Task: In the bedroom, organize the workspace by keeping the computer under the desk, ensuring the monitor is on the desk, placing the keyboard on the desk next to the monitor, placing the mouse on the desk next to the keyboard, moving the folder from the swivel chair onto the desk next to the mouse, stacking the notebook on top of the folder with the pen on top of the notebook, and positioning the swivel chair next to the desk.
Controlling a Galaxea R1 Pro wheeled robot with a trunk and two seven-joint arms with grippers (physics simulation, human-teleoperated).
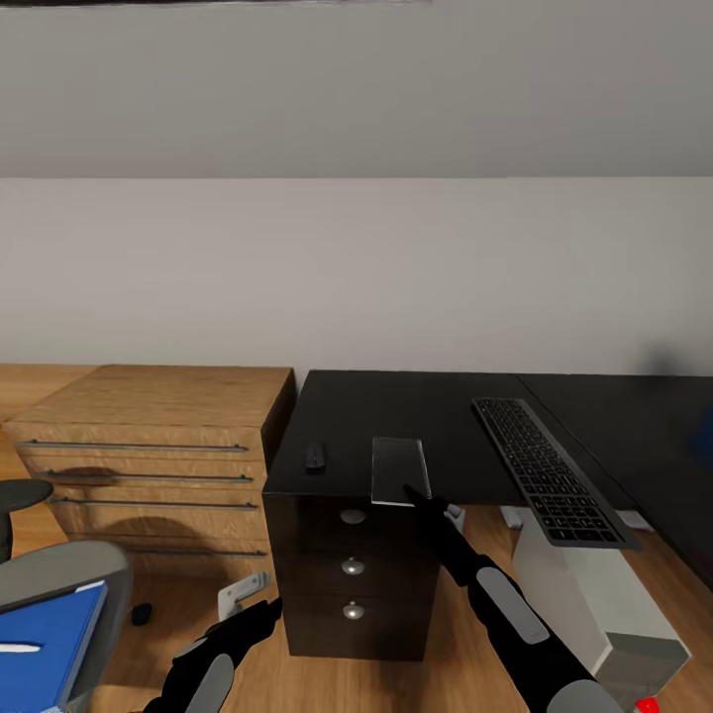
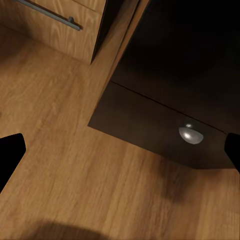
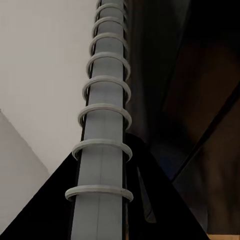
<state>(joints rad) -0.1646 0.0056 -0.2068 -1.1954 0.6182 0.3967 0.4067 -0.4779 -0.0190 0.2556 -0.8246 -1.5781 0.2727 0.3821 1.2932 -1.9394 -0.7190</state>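
My right gripper [image 1: 412,493] is shut on the near edge of the notebook [image 1: 400,469], a thin glossy grey book lying flat at the desk's [image 1: 416,416] front edge. Its ring binding [image 3: 102,125] runs between the fingers in the right wrist view. The mouse [image 1: 315,457] sits on the desk to the notebook's left. To the right, the keyboard [image 1: 550,465] lies at an angle, its near end overhanging the edge. The blue folder [image 1: 50,644] rests on the swivel chair [image 1: 59,574] at the lower left. The computer [image 1: 594,604] stands under the desk. My left gripper [image 1: 259,614] [image 2: 120,155] hangs open, low over the floor.
A black drawer unit [image 1: 352,584] [image 2: 165,130] with silver knobs stands under the desk corner, straight ahead. A light-wood drawer chest [image 1: 149,446] sits to its left against the grey wall. Wood floor [image 2: 60,150] lies open between the chair and the drawer unit.
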